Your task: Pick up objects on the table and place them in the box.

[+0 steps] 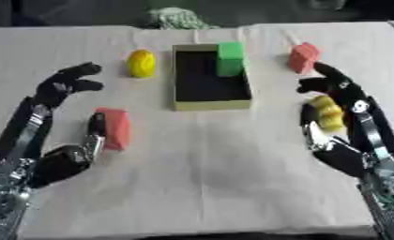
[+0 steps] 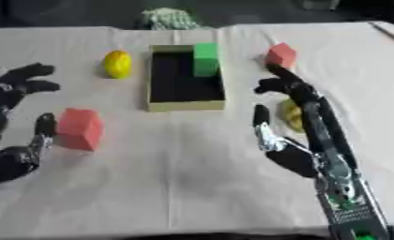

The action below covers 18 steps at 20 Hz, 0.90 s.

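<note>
Looking risky: right hand (image 1: 336, 101) is spread above the yellow thing (image 1: 326, 112) on the bench (image 1: 208, 164) beside the box (image 1: 210, 104), left hand (image 1: 65, 89) spread by the red block (image 1: 114, 127), so closing off-center could squirt it away.

Yellow lumpy thing (image 1: 327, 112) below my right hand (image 1: 340, 140): fingers cover part, can't identify it. Pale green bundle (image 1: 174, 18) far beyond both hands: blurred. My left hand's (image 2: 11, 154) forearm runs off frame.
</note>
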Available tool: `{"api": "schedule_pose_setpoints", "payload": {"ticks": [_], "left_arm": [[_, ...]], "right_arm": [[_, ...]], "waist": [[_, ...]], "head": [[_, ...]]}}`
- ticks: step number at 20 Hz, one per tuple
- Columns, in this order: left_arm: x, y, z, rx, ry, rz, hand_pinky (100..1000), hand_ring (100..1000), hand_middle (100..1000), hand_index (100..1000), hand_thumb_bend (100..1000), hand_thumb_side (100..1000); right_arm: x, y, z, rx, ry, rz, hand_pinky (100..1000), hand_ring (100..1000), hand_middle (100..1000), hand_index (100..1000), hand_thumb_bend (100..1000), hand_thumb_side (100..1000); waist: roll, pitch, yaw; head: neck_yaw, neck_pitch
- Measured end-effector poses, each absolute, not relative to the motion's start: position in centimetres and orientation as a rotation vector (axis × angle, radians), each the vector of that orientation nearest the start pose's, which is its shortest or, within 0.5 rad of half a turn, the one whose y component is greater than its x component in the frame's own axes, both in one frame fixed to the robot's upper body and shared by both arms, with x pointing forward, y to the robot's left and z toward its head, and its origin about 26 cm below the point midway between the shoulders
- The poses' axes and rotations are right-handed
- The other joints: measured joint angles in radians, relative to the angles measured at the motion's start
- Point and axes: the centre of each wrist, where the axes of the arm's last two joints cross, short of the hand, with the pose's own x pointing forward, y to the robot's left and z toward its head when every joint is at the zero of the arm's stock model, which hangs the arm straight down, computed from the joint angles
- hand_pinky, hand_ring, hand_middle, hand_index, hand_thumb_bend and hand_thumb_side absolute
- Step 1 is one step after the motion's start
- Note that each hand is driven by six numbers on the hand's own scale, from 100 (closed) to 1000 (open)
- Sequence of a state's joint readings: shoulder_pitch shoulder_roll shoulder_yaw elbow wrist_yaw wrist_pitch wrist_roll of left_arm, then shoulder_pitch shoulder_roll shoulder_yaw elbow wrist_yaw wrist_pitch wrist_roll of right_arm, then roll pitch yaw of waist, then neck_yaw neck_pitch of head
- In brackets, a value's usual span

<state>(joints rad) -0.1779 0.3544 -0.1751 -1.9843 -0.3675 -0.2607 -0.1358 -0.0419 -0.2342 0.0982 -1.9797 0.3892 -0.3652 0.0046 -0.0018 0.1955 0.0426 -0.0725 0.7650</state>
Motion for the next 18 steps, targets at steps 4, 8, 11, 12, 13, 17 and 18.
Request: {"api": "schedule_pose_setpoints", "payload": {"ticks": [4, 8, 11, 12, 13, 17, 18], "left_arm": [[28.5, 24.7, 15.6, 0.350, -2.209, -1.132, 846, 785, 843, 960, 100, 250], [28.7, 25.4, 16.5, 0.419, -2.123, -1.343, 841, 786, 840, 960, 100, 246], [28.8, 25.7, 17.3, 0.474, -2.042, -1.501, 835, 785, 836, 961, 100, 275], [28.9, 25.7, 17.6, 0.492, -2.011, -1.552, 833, 784, 834, 961, 100, 282], [29.0, 25.7, 17.9, 0.513, -1.977, -1.600, 830, 783, 832, 960, 100, 297], [29.3, 27.0, 20.4, 0.657, -1.766, -1.840, 822, 774, 814, 949, 117, 353], [29.4, 27.4, 21.4, 0.695, -1.699, -1.905, 821, 773, 810, 948, 134, 362]], "right_arm": [[26.7, -24.7, 11.2, -0.357, -2.316, 0.677, 810, 795, 640, 938, 100, 428], [26.7, -24.9, 11.2, -0.363, -2.310, 0.681, 810, 795, 640, 938, 100, 428], [26.7, -25.0, 11.2, -0.368, -2.307, 0.689, 810, 795, 640, 938, 100, 428], [26.7, -25.0, 11.2, -0.368, -2.307, 0.690, 810, 795, 640, 938, 100, 428], [26.7, -25.0, 11.2, -0.369, -2.306, 0.691, 810, 795, 640, 938, 100, 428], [26.7, -25.0, 11.2, -0.370, -2.306, 0.693, 810, 796, 640, 938, 100, 427], [26.7, -25.0, 11.2, -0.369, -2.306, 0.694, 810, 796, 640, 938, 100, 427]], "waist": [[0.012, 0.000, -0.003], [0.024, 0.000, -0.007], [0.030, -0.001, -0.010], [0.032, -0.001, -0.011], [0.034, -0.001, -0.011], [0.030, -0.001, -0.023], [0.027, -0.001, -0.024]], "head": [[-0.001, 0.000], [-0.006, 0.000], [-0.008, 0.000], [-0.009, 0.000], [-0.009, 0.000], [-0.007, 0.000], [-0.006, 0.000]]}}
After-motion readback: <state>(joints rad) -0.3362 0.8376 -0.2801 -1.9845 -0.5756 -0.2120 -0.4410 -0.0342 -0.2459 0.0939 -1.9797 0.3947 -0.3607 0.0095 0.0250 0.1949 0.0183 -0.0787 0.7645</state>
